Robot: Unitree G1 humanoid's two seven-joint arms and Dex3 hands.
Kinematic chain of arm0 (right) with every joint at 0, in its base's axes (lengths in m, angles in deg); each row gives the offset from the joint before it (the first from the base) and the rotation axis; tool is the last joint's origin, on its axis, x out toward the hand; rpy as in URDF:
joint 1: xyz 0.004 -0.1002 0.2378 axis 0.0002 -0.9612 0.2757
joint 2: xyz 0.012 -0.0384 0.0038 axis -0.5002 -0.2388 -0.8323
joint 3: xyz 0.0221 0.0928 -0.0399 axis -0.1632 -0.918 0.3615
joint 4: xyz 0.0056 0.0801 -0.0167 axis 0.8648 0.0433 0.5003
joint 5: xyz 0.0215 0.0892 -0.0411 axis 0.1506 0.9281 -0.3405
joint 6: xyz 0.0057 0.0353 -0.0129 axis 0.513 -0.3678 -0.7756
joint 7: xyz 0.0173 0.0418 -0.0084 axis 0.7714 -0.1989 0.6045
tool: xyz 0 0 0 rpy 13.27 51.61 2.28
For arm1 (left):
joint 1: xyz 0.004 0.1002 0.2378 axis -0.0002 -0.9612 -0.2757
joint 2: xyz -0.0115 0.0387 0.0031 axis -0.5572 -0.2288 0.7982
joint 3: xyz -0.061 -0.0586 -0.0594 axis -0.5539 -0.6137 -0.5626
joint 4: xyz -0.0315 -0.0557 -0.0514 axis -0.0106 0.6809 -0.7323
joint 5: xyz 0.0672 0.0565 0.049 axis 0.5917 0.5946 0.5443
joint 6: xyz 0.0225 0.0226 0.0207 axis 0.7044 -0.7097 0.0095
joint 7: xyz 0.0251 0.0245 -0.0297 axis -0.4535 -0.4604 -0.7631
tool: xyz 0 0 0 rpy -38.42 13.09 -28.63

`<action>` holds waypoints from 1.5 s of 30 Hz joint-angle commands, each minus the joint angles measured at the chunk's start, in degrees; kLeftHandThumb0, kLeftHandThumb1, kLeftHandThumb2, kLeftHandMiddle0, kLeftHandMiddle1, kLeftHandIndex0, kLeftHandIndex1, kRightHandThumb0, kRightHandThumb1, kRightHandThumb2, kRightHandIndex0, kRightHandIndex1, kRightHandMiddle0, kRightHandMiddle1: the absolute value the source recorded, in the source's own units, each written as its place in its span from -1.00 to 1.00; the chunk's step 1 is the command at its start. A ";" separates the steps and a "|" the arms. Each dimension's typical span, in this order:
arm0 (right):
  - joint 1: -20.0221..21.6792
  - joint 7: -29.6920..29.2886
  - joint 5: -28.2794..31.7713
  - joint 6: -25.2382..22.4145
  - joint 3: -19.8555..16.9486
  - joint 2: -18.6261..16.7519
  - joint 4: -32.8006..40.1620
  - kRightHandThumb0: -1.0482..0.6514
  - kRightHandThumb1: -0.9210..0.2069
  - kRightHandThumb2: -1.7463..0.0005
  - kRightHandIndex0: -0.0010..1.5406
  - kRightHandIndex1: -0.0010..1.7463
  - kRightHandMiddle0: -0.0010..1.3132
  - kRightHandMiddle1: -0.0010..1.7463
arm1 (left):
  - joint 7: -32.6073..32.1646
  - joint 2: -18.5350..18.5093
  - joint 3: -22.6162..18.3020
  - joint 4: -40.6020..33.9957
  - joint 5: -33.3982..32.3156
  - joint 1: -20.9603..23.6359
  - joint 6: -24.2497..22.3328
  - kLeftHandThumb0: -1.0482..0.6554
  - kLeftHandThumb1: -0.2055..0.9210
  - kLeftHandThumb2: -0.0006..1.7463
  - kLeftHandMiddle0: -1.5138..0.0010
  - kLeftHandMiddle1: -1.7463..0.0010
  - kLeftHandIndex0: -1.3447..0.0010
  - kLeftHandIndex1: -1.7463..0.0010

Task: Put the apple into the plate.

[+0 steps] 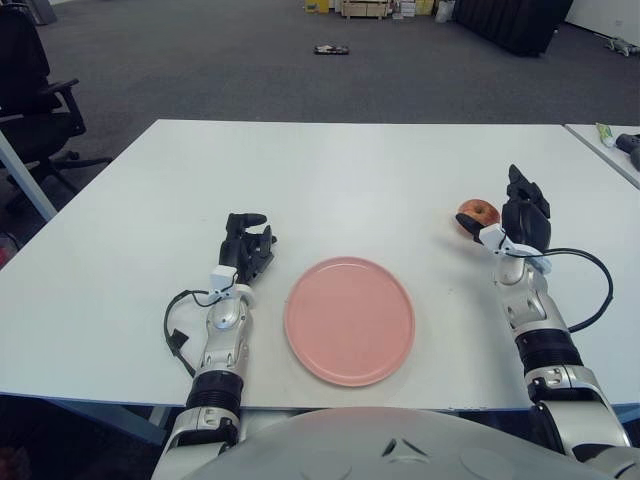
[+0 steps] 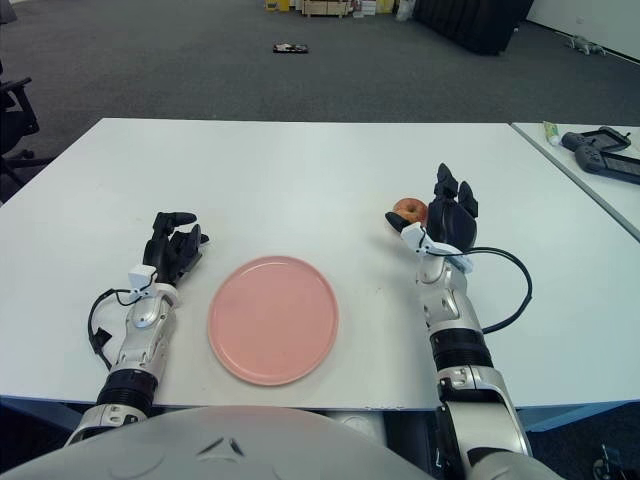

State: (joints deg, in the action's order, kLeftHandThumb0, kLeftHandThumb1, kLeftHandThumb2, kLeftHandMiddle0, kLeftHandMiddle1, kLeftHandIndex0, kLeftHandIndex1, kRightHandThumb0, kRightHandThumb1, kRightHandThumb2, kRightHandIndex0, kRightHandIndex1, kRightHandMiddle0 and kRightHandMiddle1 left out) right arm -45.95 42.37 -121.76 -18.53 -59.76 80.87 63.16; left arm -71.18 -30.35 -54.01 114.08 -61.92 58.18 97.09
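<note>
- A white table (image 1: pixel 350 170) fills the view, seen from the robot's head looking forward and down.
- A round pink plate (image 1: pixel 349 320) lies flat near the table's front edge, at the centre, with nothing on it.
- A small red and yellow apple (image 1: pixel 479 213) sits on the table at about 2 o'clock from the plate, well apart from it.
- The right hand (image 1: pixel 522 222) is raised just beside the apple, at the apple's 3 o'clock side. Its dark fingers (image 1: pixel 524 193) point upward and are spread. One finger passes in front of the near side of the apple. The fingers are not closed around the fruit; whether they touch it cannot be told.
- A black cable (image 1: pixel 588 290) loops out from the right wrist over the table.
- The left hand (image 1: pixel 246 250) shows just beside the plate, at about 10 o'clock from it. Its fingers are loosely bent and hold nothing.
- A black office chair (image 1: pixel 35 95) stands on the grey carpet at the far left, beyond the table.
- A second table's corner at the far right carries a dark device (image 2: pixel 600 156).
</note>
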 commanded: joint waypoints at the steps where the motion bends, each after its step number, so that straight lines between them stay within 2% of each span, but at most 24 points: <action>1: 4.39 2.11 0.92 -0.57 1.32 1.36 -4.03 -0.90 -0.54 0.47 -1.00 -1.00 -1.00 -1.00 | -0.43 -0.16 0.08 -0.08 0.14 -0.12 -0.88 -0.17 1.00 -0.40 0.48 -0.74 0.71 -1.00; 8: 11.81 2.59 2.20 0.35 3.30 1.91 -17.86 -0.90 -0.54 0.49 -1.00 -1.00 -1.00 -1.00 | -0.04 -0.09 0.04 -0.18 -0.29 -0.11 -0.97 -0.18 1.00 -0.40 0.47 -0.76 0.71 -1.00; 19: 17.90 4.22 3.25 -0.14 6.55 2.24 -30.20 -0.85 -0.50 0.46 -1.00 -1.00 -0.99 -0.99 | 0.00 -0.21 -0.04 -0.29 -0.34 -0.19 -1.04 -0.17 1.00 -0.40 0.46 -0.75 0.71 -1.00; 30: 22.59 4.50 3.58 -0.92 10.21 0.49 -40.96 -0.75 -0.37 0.29 -1.00 -1.00 -1.00 -0.90 | 0.71 -0.43 -0.09 -0.54 -0.82 -0.46 -1.08 -0.18 1.00 -0.40 0.49 -0.80 0.71 -1.00; 41: 24.49 6.41 4.41 -0.17 12.66 0.25 -47.15 -0.69 -0.34 0.19 -0.99 -0.99 -1.00 -0.83 | 0.24 -0.42 -0.03 -0.40 -0.43 -0.41 -1.03 -0.17 1.00 -0.39 0.49 -0.85 0.71 -1.00; 45: 25.33 8.75 5.27 -2.12 12.64 0.04 -48.33 -0.66 -0.34 0.17 -0.95 -0.97 -1.00 -0.75 | -0.03 -0.29 -0.05 -0.41 -0.34 -0.41 -1.10 -0.17 1.00 -0.39 0.47 -0.82 0.71 -1.00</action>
State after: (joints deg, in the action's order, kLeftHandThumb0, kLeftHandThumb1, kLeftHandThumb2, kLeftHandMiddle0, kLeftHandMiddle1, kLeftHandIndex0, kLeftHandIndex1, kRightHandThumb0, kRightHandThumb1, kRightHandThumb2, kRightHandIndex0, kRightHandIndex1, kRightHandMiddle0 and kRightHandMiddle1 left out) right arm -20.03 47.53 -117.56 -18.88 -47.66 82.39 16.98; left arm -70.98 -30.47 -54.02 113.65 -62.16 57.96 96.83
